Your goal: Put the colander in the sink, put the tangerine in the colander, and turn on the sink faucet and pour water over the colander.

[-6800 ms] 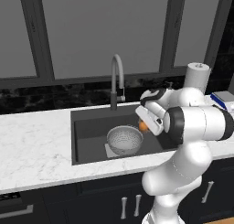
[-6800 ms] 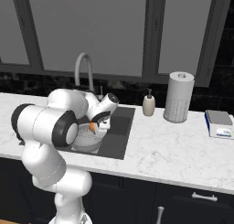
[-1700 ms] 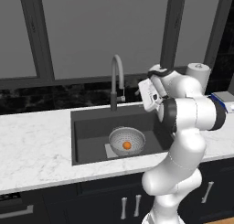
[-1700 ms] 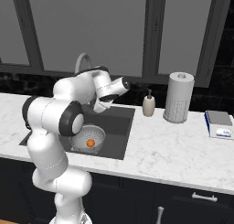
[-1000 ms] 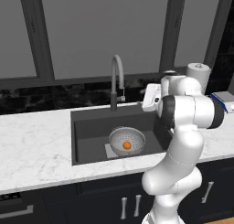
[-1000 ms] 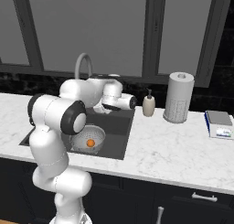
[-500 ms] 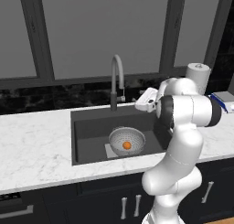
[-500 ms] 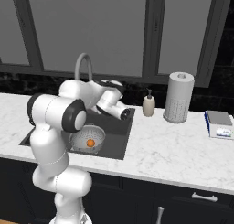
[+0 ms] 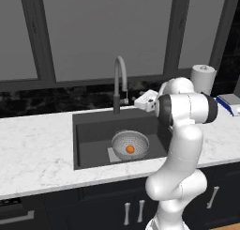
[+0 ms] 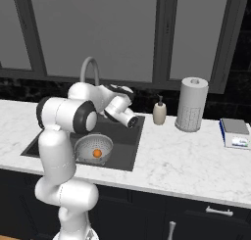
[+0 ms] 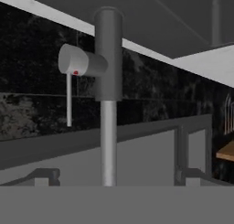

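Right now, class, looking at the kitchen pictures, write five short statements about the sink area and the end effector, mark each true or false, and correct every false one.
1. The colander sits inside the sink. True.
2. The tangerine lies on the counter beside the sink. False: it rests in the colander.
3. Water is streaming from the sink faucet. False: no stream shows at the spout.
4. The end effector is open and holds nothing. True.
5. The end effector is down in the sink basin, touching the colander. False: it is up near the faucet's lower stem, above the back of the basin.
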